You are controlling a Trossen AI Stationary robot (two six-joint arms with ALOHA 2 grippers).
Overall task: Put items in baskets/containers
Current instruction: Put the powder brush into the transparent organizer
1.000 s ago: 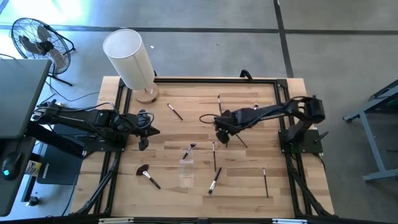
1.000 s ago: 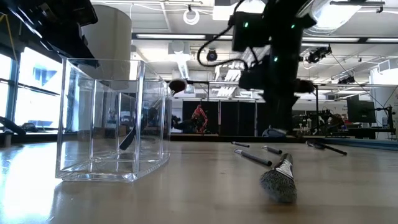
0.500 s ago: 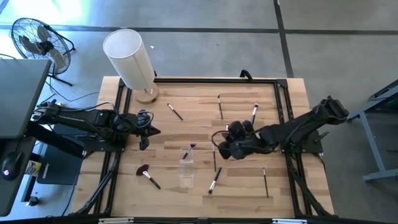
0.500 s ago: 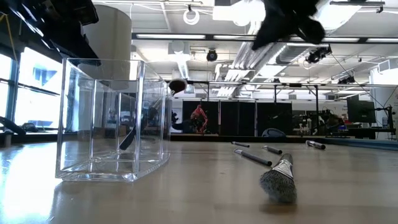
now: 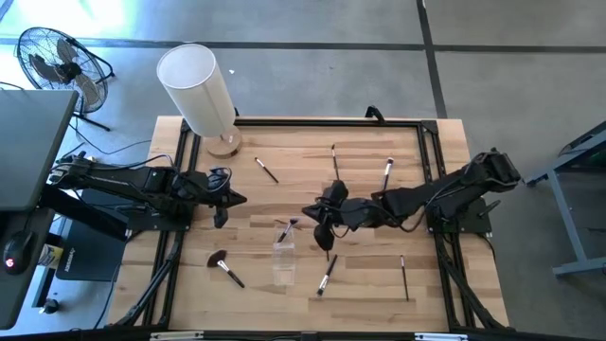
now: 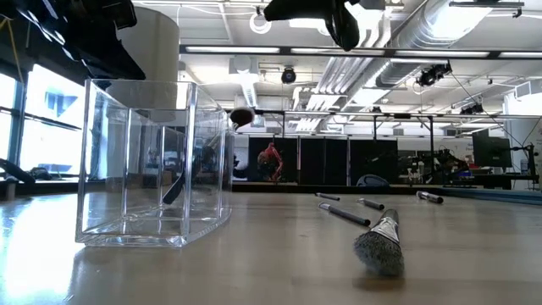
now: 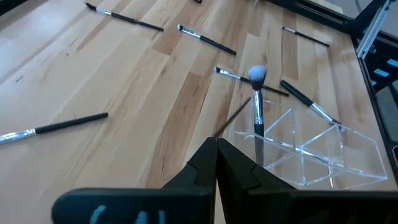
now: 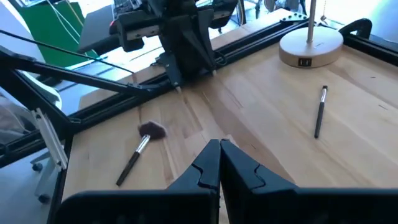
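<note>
- Brushes: thin dark-handled makeup brushes [image 5: 328,275], light, stiff, apt to roll; I'd pinch mid-handle.
- Clear plastic cup [image 5: 283,248] looks light, easily tipped.
- My right pincer [image 5: 316,214] is closed, empty; left pincer [image 5: 234,199] closed too.

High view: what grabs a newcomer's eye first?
Thin makeup brushes lie scattered over the wooden table. Mid-table, the right end effector, shut, reaches beside the clear cup, where one brush already stands. At the back left corner stands a tall white cylinder.
</note>
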